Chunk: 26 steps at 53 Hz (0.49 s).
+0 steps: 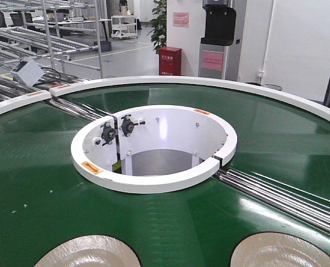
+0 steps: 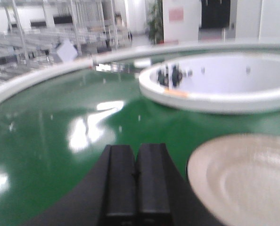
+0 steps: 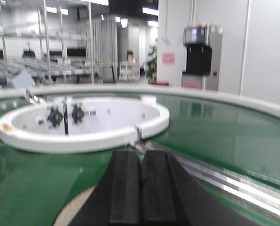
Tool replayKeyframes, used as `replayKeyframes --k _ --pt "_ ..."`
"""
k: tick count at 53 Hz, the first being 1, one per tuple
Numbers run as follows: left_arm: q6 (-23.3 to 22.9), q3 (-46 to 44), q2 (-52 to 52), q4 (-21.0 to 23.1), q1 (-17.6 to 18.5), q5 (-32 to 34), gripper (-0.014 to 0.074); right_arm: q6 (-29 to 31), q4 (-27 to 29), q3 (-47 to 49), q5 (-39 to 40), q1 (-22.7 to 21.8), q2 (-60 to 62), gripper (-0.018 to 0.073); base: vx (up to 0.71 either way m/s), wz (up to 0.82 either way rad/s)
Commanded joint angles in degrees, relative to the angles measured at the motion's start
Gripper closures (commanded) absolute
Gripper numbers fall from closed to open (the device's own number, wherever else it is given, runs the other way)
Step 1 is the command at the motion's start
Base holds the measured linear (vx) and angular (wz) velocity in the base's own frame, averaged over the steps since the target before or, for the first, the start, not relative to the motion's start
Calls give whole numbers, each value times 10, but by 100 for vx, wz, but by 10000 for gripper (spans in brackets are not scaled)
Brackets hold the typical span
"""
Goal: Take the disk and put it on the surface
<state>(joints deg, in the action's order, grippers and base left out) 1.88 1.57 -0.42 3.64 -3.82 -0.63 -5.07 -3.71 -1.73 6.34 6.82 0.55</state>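
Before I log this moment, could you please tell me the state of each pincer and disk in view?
Left pincer: shut, empty.
Right pincer: shut, empty.
Left disk: flat on the green belt, not held.
Right disk: flat on the green belt, not held.

The black right tool (image 3: pixel 141 162), jaws pressed together, partly hides a pale round disk (image 3: pixel 73 211) on the green circular belt (image 3: pixel 215 136).
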Motion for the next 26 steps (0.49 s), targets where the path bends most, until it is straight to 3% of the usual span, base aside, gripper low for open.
replayKeyframes --k 1,5,13,19,26 --pt "-54 -11 -10 21 4 127 596 4 -3 -1 80 -2 7 568 0 0" --pt "-69 -59 -10 11 4 135 596 4 0 35 64 -2 7 568 0 0" --pt "-24 -232 25 -48 4 47 596 14 -8 191 -23 -2 -12 568 0 0" --pt "0 -362 119 -51 4 0 596 51 -12 317 -79 -2 -87 568 0 0" --pt "0 -442 270 -50 4 10 596 63 -11 412 -85 -2 -201 568 0 0"
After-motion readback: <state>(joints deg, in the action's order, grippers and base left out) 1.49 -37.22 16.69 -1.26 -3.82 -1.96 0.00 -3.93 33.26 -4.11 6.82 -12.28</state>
